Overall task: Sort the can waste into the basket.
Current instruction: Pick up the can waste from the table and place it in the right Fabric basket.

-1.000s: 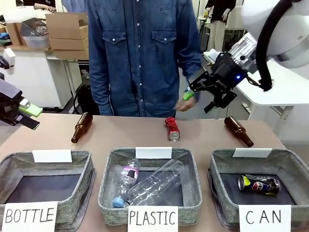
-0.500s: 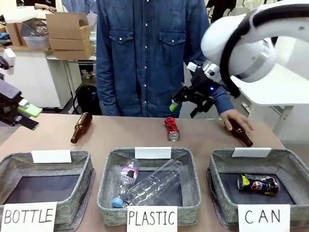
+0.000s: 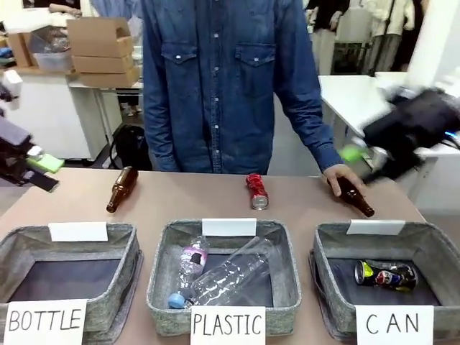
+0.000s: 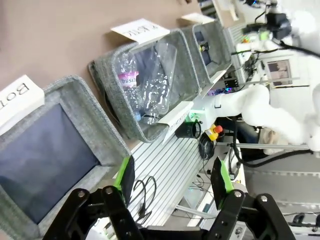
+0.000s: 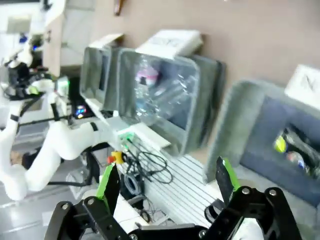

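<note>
A: Tell me please, what is inside the three baskets at the near edge of the worktop (image 3: 187, 208)?

B: The CAN basket (image 3: 440, 241), on the robot's right, holds the black can (image 3: 386, 274). The can lies on its side on the dark bottom. The PLASTIC basket (image 3: 159, 269), in the middle, holds a big clear bottle (image 3: 233, 277) lying slantwise. A smaller bottle (image 3: 191, 260) with a pink label and a blue cap lies just beside it. In the BOTTLE basket (image 3: 131, 251), on the left, I see just the dark bottom.

A: And the red can (image 3: 256, 191)?

B: It lies on the worktop beyond the PLASTIC basket, in front of the person, apart from every basket.

A: Is something else on the worktop?

B: Two brown glass bottles, both lying down. The left brown bottle (image 3: 122, 189) is beyond the BOTTLE basket. The right brown bottle (image 3: 355, 196) is beyond the CAN basket, and the person's hand (image 3: 338, 175) rests on its far end.

A: How do the claws stand?

B: The left claw (image 4: 172, 176) hangs at the left edge, higher than the worktop, with its fingers spread and free. The right claw (image 5: 167, 180) is off to the right and looks blurred from the front. In its wrist camera the fingers are spread wide and free too. That camera also looks down on the CAN basket with the black can inside.
</note>
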`<action>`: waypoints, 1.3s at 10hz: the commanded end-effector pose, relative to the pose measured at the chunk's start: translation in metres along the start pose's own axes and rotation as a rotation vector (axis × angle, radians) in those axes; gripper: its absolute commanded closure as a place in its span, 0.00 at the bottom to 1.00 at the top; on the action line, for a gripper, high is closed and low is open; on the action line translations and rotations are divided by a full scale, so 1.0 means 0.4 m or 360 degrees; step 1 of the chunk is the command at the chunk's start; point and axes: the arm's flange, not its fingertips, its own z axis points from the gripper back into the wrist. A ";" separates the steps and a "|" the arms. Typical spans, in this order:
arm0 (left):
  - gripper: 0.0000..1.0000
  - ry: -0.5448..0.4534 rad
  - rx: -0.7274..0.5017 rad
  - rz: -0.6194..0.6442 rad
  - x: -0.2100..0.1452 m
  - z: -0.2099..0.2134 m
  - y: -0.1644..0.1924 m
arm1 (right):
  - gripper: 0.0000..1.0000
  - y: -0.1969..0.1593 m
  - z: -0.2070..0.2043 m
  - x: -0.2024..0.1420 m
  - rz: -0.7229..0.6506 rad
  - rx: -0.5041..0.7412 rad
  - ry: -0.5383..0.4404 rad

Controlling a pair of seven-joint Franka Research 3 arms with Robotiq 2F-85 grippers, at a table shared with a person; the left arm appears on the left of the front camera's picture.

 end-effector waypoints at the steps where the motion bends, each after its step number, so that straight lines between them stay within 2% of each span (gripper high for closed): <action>1: 0.21 0.0010 -0.0006 0.0003 -0.005 0.005 0.001 | 0.00 -0.008 0.013 -0.058 -0.0111 -0.0088 -0.0081; 2: 0.21 0.0010 -0.0006 0.0003 -0.005 0.005 0.001 | 0.00 -0.025 0.007 -0.054 -0.0099 -0.0059 -0.0080; 3: 0.21 0.0010 -0.0006 0.0003 -0.005 0.005 0.001 | 0.00 -0.018 -0.027 -0.001 -0.0242 -0.0175 -0.0083; 4: 0.21 0.0010 -0.0006 0.0003 -0.005 0.005 0.001 | 0.00 -0.024 0.032 -0.065 -0.0067 -0.0068 -0.0083; 5: 0.21 0.0010 -0.0006 0.0003 -0.005 0.005 0.001 | 0.00 -0.026 0.021 -0.052 -0.0125 -0.0103 -0.0094; 7: 0.21 0.0010 -0.0006 0.0003 -0.005 0.005 0.001 | 0.00 0.038 -0.079 0.108 -0.0005 -0.0175 -0.0176; 8: 0.21 0.0010 -0.0006 0.0003 -0.005 0.005 0.001 | 0.00 0.064 -0.117 0.158 0.0075 -0.0139 -0.0178; 9: 0.21 0.0010 -0.0006 0.0003 -0.005 0.005 0.001 | 0.00 0.067 -0.116 0.172 0.0049 -0.0151 -0.0226; 11: 0.21 0.0010 -0.0006 0.0003 -0.005 0.005 0.001 | 0.00 -0.016 0.008 0.067 -0.0119 0.0022 -0.0357; 13: 0.21 0.0010 -0.0006 0.0003 -0.005 0.005 0.001 | 0.00 -0.106 0.113 -0.102 -0.0269 0.0134 -0.0596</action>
